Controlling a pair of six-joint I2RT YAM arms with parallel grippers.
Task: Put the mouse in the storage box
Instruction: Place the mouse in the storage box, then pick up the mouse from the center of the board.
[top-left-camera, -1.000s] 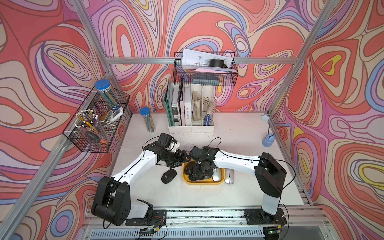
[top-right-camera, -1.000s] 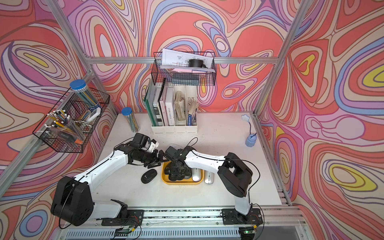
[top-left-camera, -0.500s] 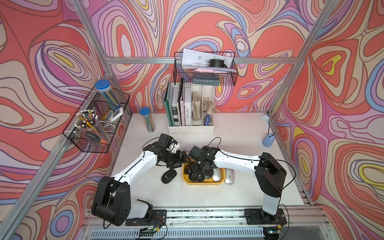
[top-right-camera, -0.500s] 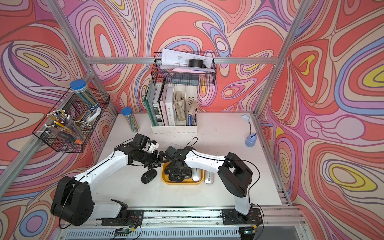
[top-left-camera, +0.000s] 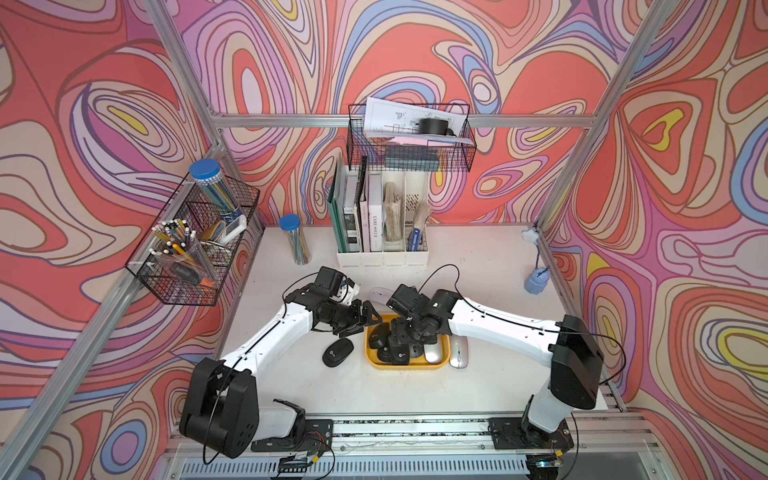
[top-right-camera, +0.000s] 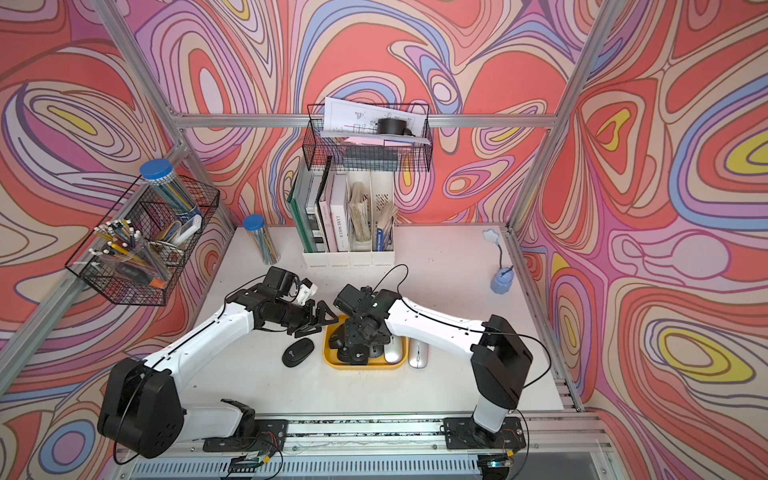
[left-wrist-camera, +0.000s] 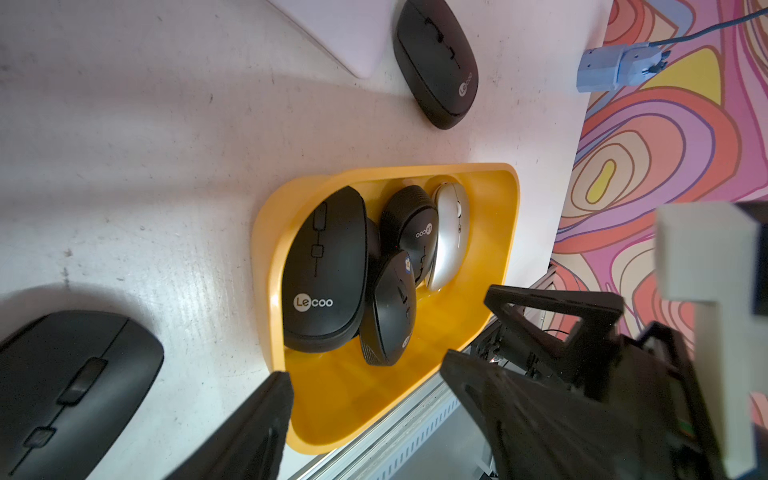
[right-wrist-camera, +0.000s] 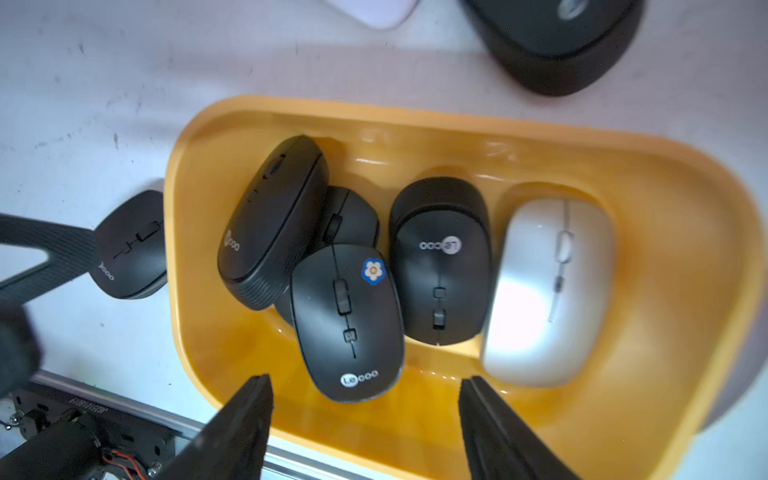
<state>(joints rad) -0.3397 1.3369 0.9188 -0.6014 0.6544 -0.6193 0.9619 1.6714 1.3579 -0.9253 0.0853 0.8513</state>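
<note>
1. Storage box (right-wrist-camera: 665, 291) sits on the white table (top-left-camera: 478, 395) between the two arms, yellow and shallow, five mice in it.
2. Right gripper (right-wrist-camera: 365, 380) hangs over it, fingers spread wide, pinching nothing; the flower-sticker mouse (right-wrist-camera: 347, 320) lies in the box just beyond the tips, clear of both.
3. That mouse overlaps a buried black mouse (right-wrist-camera: 349, 216), only its wheel end showing; a tilted black mouse (right-wrist-camera: 274, 220) leans on edge against the same one.
4. Beside them lie a back-to-front black mouse (right-wrist-camera: 440, 262) and, next to it, a silver mouse (right-wrist-camera: 548, 291).
5. From above, the right wrist covers the back middle of the box; in both top views the pile reads as one dark lump and I cannot pick out the right fingers.
6. Left gripper (top-left-camera: 365, 322) hovers at the box's back left corner, fingers apart, empty.
7. Outside, a loose black mouse (top-left-camera: 337, 351) lies just left of the box, a second silver mouse (top-left-camera: 458, 352) just right of it.
8. Behind the box a pale mouse (top-left-camera: 382, 294) peeks out between the arms; next to it a far black mouse (left-wrist-camera: 436, 62) shows only in the wrist views, cut off by the frame edge in the right one.
</note>
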